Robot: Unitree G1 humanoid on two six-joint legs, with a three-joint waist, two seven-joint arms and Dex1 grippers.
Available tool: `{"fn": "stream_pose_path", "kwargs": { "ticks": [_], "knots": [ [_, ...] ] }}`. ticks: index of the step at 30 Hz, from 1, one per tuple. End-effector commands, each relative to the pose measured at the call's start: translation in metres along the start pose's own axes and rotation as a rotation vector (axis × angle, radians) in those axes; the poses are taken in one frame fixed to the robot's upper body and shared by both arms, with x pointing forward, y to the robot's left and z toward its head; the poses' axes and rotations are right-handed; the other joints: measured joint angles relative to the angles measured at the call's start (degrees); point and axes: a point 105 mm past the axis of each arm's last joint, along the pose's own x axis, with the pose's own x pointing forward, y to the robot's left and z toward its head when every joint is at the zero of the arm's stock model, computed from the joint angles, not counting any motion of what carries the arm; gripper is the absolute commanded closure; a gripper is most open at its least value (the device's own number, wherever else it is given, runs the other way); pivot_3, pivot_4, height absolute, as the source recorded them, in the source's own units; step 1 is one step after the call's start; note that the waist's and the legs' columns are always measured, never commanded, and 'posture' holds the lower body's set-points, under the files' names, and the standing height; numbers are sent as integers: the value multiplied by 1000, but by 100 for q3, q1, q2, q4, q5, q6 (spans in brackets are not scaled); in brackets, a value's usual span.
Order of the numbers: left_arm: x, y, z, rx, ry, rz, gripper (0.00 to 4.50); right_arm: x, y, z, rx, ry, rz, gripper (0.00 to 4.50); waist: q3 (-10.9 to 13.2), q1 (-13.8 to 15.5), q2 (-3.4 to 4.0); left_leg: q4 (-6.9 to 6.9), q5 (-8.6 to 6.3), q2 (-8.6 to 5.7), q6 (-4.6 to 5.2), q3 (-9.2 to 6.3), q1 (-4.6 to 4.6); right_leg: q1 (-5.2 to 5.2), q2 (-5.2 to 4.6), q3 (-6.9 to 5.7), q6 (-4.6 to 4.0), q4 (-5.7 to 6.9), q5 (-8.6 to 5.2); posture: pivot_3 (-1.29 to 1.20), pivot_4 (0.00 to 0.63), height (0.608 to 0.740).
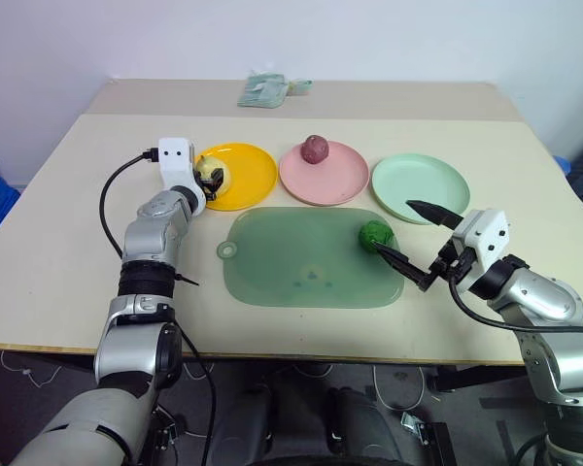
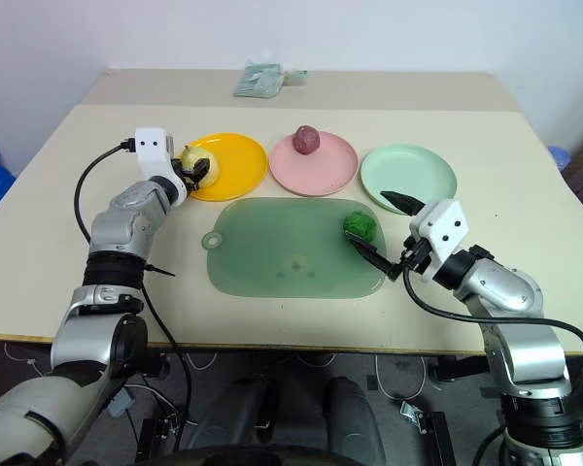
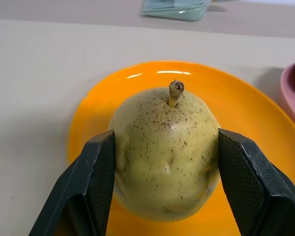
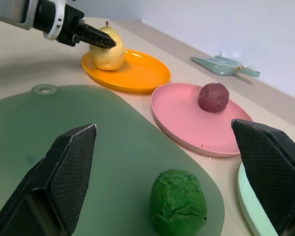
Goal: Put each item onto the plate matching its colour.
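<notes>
Beige surface (image 1: 68, 243) | left gripper (image 3: 162, 162) jaws flank pear (image 3: 164, 152) on orange plate (image 3: 246, 108), grip uncertain | right gripper (image 4: 162, 162) jaws apart near green ball (image 4: 178, 201)

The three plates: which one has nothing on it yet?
The mint green plate, at the right end of the row. The orange-yellow plate carries the pear and the pink plate the maroon ball.

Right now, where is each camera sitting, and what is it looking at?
Head views: look down at the table; both arms show.
Left wrist view: looks along the left gripper at the pear on the orange plate.
Right wrist view: looks along the right gripper at the green ball.
Shared: pear, orange plate.
</notes>
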Motion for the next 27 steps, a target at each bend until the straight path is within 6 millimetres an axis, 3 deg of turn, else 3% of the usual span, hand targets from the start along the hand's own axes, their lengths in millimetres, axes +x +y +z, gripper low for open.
{"fn": "stream_pose_path", "kwargs": {
  "ticks": [1, 5, 10, 19, 27],
  "knots": [
    [-3, -11, 26, 2, -108, -69, 57, -2, -3, 5, -25, -26, -17, 0, 0, -1, 0, 0, 0, 0, 0, 0, 0, 0, 0, 0, 0, 0, 0, 0, 150, 740],
    [-21, -14, 42, 24, -209, -159, 57, -1, -2, 0, -9, -17, -17, 0, 0, -18, 0, -1, 0, 0, 0, 0, -1, -1, 0, 2, 0, 0, 0, 0, 150, 740],
    [-68, -27, 52, 59, -303, -403, 57, 8, 0, -16, 34, 39, -27, 0, -1, -132, 2, -15, 2, 4, -4, 1, 1, -9, 0, 9, -4, 2, -1, 0, 150, 740],
    [-144, -56, 19, 237, -173, -809, 57, 48, 7, -40, 85, 88, 12, 0, -3, -160, 6, -28, 5, 5, -9, 1, 5, -11, -1, 10, -21, 1, -10, 0, 150, 740],
    [-185, -57, 9, 320, -92, -984, 57, 59, 2, -69, 87, 170, 24, 0, -4, -165, 6, -33, 5, 5, -9, 2, 7, -10, -2, 9, -32, -4, -17, 0, 150, 740]
  ]
}}
